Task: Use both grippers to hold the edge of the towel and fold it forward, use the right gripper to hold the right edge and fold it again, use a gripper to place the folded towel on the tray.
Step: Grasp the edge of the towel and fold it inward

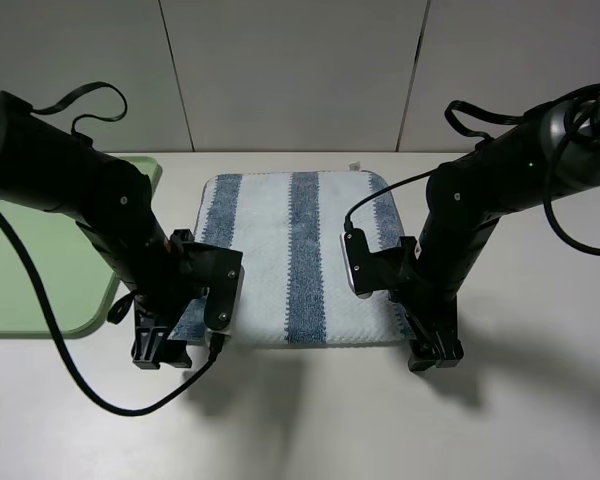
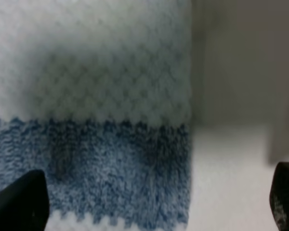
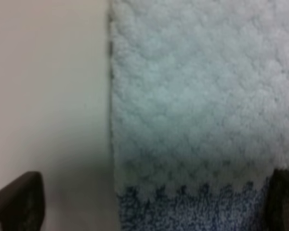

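Observation:
The striped towel (image 1: 295, 250) lies flat and unfolded on the table, its near edge (image 1: 300, 343) facing the arms. My left gripper (image 1: 160, 350) is down at the near-left corner and my right gripper (image 1: 435, 355) at the near-right corner. In the left wrist view the left gripper (image 2: 154, 207) is open, with the towel's near hem (image 2: 190, 144) between its fingertips (image 2: 19, 202). The right wrist view shows the right gripper (image 3: 149, 207) open too, astride the towel's hem (image 3: 111, 120). Neither holds anything. The light-green tray (image 1: 50, 290) sits at the left, partly behind the left arm.
A grey panelled wall rises behind the white table (image 1: 310, 420). Black cables (image 1: 70, 370) loop from the left arm over the table near the tray. A small tag (image 1: 357, 165) sticks out at the towel's far edge.

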Available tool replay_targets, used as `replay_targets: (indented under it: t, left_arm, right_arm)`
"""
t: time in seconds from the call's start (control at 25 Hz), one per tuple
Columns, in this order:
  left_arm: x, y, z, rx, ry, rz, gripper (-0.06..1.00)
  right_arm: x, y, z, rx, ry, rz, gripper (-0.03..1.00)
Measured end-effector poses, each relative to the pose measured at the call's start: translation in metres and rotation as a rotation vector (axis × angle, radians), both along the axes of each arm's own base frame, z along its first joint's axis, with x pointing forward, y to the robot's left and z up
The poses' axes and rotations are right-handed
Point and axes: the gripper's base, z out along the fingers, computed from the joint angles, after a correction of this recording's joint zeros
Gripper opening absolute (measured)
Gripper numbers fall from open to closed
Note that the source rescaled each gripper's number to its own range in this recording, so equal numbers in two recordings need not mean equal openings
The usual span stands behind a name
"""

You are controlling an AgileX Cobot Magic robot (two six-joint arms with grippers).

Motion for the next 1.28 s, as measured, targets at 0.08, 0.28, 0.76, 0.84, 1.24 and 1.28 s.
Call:
replay_targets:
  t: [0.08, 0.28, 0.76, 0.84, 1.24, 1.28]
  left_arm:
    - [0.0, 0.0, -0.005, 0.008, 0.011, -0.002, 0.9]
    - [0.0, 0.0, -0.013, 0.018, 0.025, -0.004, 0.9]
    - [0.002, -0.001, -0.014, 0.01, 0.014, -0.001, 0.62]
    - [0.002, -0.001, -0.014, 0.008, 0.011, -0.001, 0.53]
    - [0.003, -0.002, -0.014, 0.0, -0.005, -0.002, 0.2]
    - [0.004, -0.002, -0.014, 0.0, -0.006, -0.002, 0.17]
  right_arm:
    - [0.0, 0.0, 0.0, 0.001, 0.001, -0.002, 1.0]
    - [0.0, 0.0, 0.0, 0.003, 0.0, -0.004, 1.0]
    - [0.0, 0.001, 0.0, 0.007, 0.0, -0.009, 1.0]
    - [0.001, 0.001, 0.0, 0.009, -0.005, -0.009, 0.95]
    - [0.004, 0.003, 0.001, 0.027, -0.031, -0.015, 0.38]
    - [0.004, 0.003, 0.0, 0.029, -0.034, -0.015, 0.32]
